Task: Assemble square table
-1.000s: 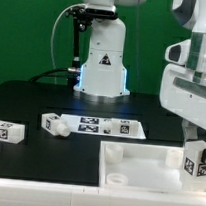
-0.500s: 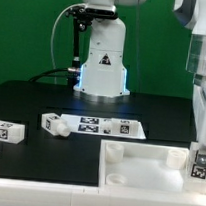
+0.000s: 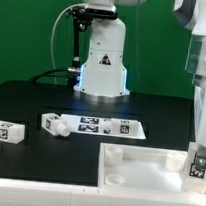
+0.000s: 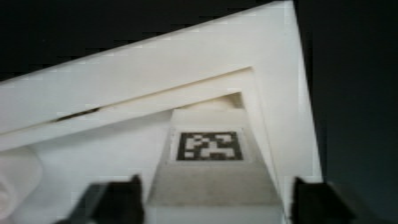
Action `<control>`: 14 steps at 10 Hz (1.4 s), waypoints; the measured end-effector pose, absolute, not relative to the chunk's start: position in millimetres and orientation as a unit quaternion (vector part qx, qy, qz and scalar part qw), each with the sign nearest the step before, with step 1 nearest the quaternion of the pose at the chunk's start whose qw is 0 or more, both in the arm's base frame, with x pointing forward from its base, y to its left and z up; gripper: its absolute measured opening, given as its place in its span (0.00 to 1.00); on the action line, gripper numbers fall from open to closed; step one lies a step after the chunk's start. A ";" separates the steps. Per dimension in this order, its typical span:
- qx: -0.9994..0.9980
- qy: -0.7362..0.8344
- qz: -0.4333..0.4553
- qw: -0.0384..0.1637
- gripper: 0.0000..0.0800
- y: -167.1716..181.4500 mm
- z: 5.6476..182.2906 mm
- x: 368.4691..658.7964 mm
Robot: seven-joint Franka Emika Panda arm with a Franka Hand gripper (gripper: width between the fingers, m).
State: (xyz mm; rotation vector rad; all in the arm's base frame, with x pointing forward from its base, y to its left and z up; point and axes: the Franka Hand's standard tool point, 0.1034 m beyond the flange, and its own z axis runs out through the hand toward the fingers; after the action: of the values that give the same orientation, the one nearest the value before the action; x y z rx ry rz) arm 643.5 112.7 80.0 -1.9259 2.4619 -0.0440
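Toward the edge of the surface (image 3: 31,97) at the exterior view's left, a loose leg (image 3: 7,131) is left lying. The tabletop (image 3: 136,166) is set at the near edge. In its corner at the exterior view's right, the held leg (image 3: 197,164), clamped between the jaws, stands upright.

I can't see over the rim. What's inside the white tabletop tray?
A white leg, gripped by the gripper, is held upright in one corner of the tabletop; the rest in view looks bare. The leg covers whatever lies beneath it.
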 end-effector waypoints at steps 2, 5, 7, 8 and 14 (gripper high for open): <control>-0.635 0.772 -0.014 0.023 0.79 109.2 106.2 642.8; -0.635 0.772 -0.014 0.022 0.81 108.8 105.8 641.9; -0.635 0.772 -0.013 0.022 0.81 108.7 105.3 641.8; -0.637 0.770 -0.014 0.022 0.81 108.2 105.7 641.8; -0.644 0.764 -0.004 0.029 0.81 86.9 116.9 594.0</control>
State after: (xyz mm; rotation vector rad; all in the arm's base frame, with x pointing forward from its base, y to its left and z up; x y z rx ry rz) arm 594.0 86.9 116.9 -1.9874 2.3589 -0.0119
